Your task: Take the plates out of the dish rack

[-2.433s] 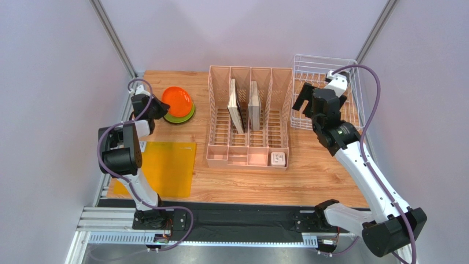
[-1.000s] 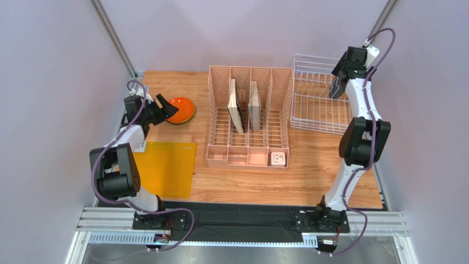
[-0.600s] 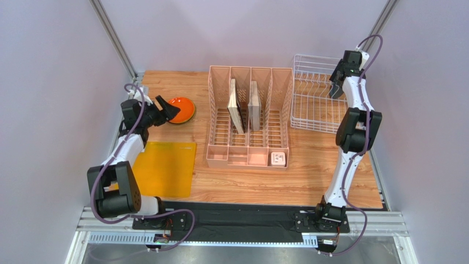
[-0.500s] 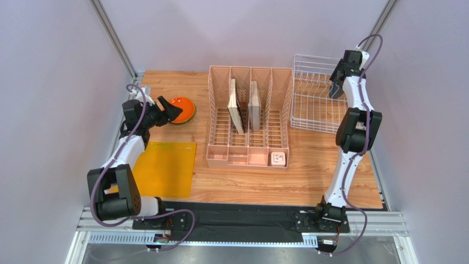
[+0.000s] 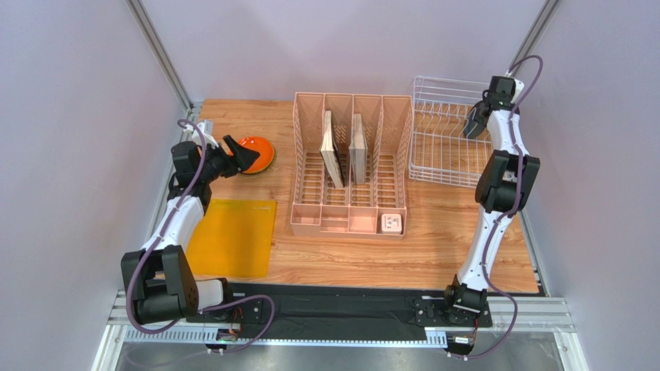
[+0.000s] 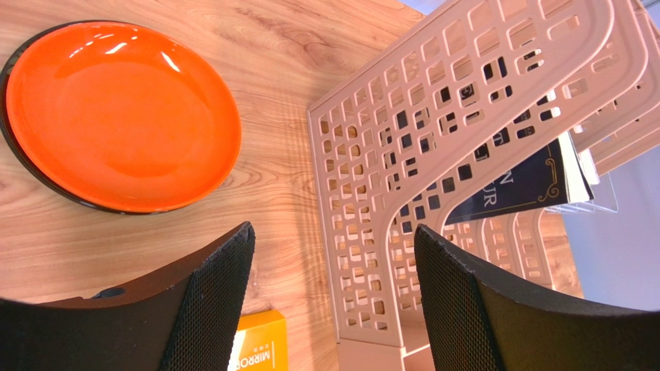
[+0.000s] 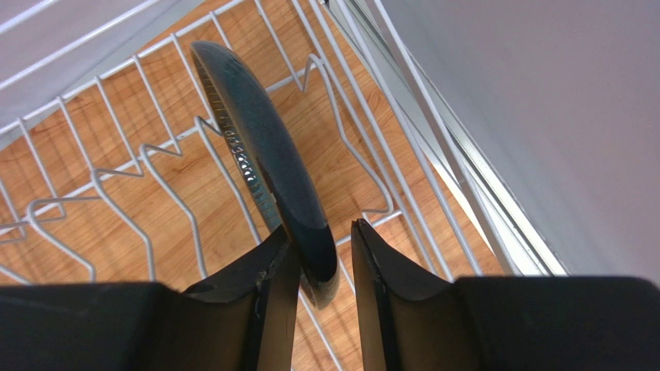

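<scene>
Right pincer (image 7: pixel 321 232): I'm clamping the rim of the dark plate (image 7: pixel 259 151), which is standing on edge in the dish rack (image 5: pixel 445 147).
Left pincer (image 6: pixel 333 236): I'm holding it apart by the orange plate (image 6: pixel 120 116).

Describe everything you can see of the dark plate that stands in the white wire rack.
The dark grey-teal round plate looks glazed and glossy, with a finely ribbed band along one face near the rim. It stands on edge, tilted, between upright tines of the white wire dish rack, close to a side wall. The right gripper has its jaws astride the plate's nearest edge, one on each face. Whether they already press it is unclear.
</scene>
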